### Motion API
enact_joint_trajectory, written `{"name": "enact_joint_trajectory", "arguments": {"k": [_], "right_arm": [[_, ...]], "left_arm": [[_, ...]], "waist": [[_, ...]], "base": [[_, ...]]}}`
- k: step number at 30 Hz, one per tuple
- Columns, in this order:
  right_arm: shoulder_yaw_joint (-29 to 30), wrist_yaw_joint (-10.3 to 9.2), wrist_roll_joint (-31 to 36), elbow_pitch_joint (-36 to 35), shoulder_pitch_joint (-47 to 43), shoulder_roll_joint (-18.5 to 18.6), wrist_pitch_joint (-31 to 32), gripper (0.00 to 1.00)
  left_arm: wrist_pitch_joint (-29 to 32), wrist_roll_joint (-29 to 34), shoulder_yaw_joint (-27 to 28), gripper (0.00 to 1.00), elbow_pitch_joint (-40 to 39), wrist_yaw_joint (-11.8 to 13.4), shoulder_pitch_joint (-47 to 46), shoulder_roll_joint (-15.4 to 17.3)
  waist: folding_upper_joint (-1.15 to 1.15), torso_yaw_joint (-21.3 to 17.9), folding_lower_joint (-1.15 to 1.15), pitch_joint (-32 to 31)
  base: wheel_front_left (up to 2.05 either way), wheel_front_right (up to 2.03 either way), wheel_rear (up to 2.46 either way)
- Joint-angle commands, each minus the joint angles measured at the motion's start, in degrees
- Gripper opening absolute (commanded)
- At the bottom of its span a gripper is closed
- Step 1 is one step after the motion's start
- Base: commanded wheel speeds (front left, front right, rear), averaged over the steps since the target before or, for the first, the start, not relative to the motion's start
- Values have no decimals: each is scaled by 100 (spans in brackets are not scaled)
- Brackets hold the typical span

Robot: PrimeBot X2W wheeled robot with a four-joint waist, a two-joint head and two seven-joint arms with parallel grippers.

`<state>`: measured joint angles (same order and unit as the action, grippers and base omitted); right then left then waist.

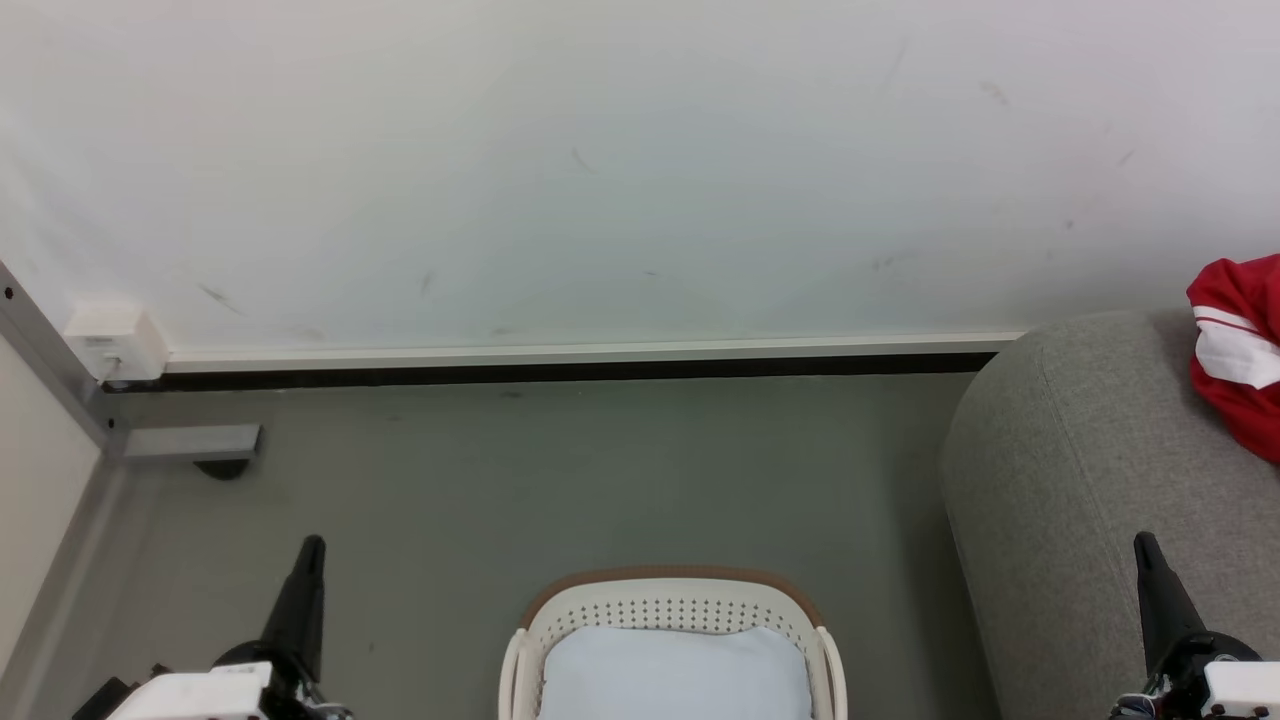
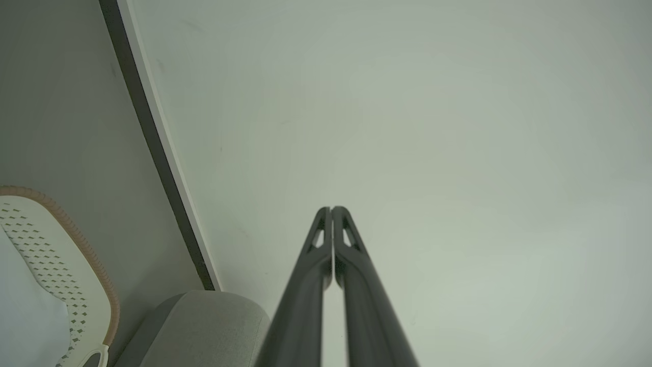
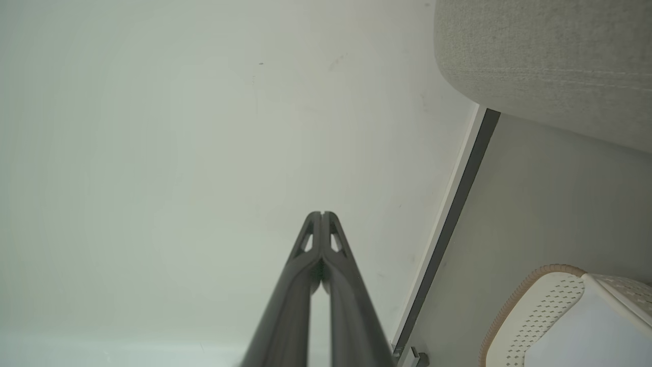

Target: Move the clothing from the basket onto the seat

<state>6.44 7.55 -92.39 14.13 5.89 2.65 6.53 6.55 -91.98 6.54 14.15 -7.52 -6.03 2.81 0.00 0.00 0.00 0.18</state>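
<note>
Now the red and white clothing lies on the grey seat at the far right, well apart from the basket. The basket stands on the floor near the middle, with a pale blue pad inside. The left gripper and the right gripper are both closed tight, fingers pressed together, holding nothing. They sit one on each side of the basket, pointing toward the white wall.
</note>
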Motion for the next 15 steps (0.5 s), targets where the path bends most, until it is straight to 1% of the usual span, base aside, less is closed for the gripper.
{"name": "enact_joint_trajectory", "arguments": {"k": [1, 15], "right_arm": [[23, -12, -6, -29, 71, 42, 22, 0], [22, -12, -6, -28, 71, 42, 22, 0]], "left_arm": [[19, -78, 12, 0, -19, -4, -49, 11], [19, -78, 12, 0, -19, -4, -49, 11]], "waist": [[0, 0, 0, 0], [0, 0, 0, 0]], "base": [[0, 0, 0], [0, 0, 0]]}}
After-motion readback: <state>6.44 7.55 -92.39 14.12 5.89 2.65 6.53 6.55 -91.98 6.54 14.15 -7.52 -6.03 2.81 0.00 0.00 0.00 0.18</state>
